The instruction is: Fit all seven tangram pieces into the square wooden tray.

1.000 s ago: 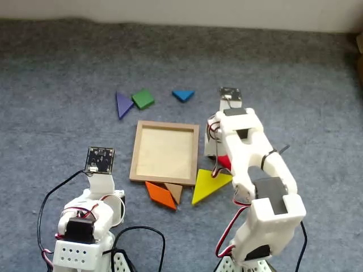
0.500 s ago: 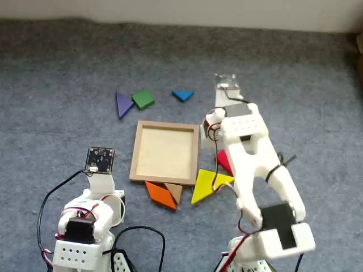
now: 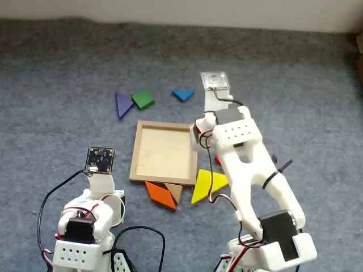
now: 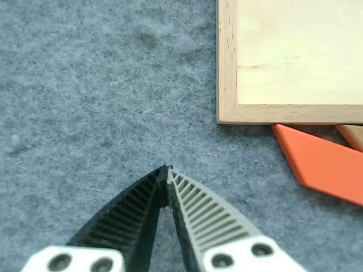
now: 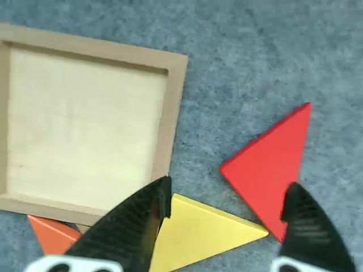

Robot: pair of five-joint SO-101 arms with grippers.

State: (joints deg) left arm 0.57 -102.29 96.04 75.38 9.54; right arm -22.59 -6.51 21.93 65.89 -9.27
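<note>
The right gripper [image 5: 229, 195] has been swung in toward the tray [image 5: 173, 113] and is now held spread wide over the red triangle [image 5: 272, 164], which is left on the carpet beside it. Nothing's gripped yet, so a pickup is probably being lined up. The left gripper [image 4: 166, 173] is kept pressed together.

Grey-blue carpet [image 3: 68, 68], perhaps a pale wall [image 3: 170, 11] along its far edge

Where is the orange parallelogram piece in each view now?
High view: orange parallelogram piece just outside the square wooden tray's edge nearest the arms.
Left wrist view: the piece by the tray's corner, beyond the left pincer.
Right wrist view: its tip beside the tray's rim.
Shared landmark: the tray.
</note>
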